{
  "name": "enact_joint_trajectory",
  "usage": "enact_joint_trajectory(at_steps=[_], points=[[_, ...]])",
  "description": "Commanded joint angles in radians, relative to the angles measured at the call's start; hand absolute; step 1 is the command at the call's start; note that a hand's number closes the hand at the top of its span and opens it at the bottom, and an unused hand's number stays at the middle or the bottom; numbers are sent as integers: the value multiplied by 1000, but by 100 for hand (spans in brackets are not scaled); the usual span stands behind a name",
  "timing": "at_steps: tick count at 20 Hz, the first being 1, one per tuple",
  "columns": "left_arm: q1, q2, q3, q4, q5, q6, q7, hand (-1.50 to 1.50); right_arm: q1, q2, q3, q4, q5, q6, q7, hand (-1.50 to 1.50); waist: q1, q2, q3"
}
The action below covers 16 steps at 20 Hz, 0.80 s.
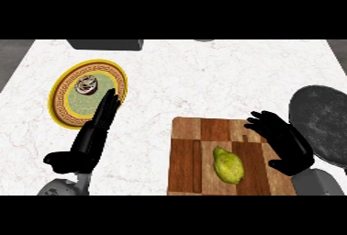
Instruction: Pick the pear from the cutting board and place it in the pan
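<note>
On the cutting board, near its middle: pear, yellow-green, likely light, smooth, bruisable, best taken across its broad belly; right hand just beside, spread, holding nothing.

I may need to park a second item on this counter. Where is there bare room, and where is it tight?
Bare white marble counter lies between the yellow-rimmed round plate and the dark round pan, beyond the wooden cutting board. A narrower strip runs between the left hand and the board. It is crowded at right: the yellow-green pear, the right hand and the pan sit close together.
</note>
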<state>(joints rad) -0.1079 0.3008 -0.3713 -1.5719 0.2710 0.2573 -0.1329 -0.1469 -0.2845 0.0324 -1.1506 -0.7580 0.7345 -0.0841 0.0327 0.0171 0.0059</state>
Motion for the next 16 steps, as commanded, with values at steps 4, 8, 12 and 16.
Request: enact_joint_trajectory(at_steps=[4, 8, 12, 16], points=[[-28, -37, -9, 28, -18, 3, -1, 0, -192, -127, -82, 339, 148, 340, -174, -150, 7, -1, 0], [-19, -48, -9, 74, -25, -15, -45, 0, -281, -124, -35, 328, 275, 342, -192, -150, 7, -1, -1], [18, -15, -2, 19, -15, -36, -34, 0, -375, -116, 15, 294, 362, 320, -178, -150, 22, -6, -2], [-5, -32, 15, 51, -11, -29, -22, 0, -356, -120, 109, 172, 519, 338, -231, -150, -1, -8, -2]])
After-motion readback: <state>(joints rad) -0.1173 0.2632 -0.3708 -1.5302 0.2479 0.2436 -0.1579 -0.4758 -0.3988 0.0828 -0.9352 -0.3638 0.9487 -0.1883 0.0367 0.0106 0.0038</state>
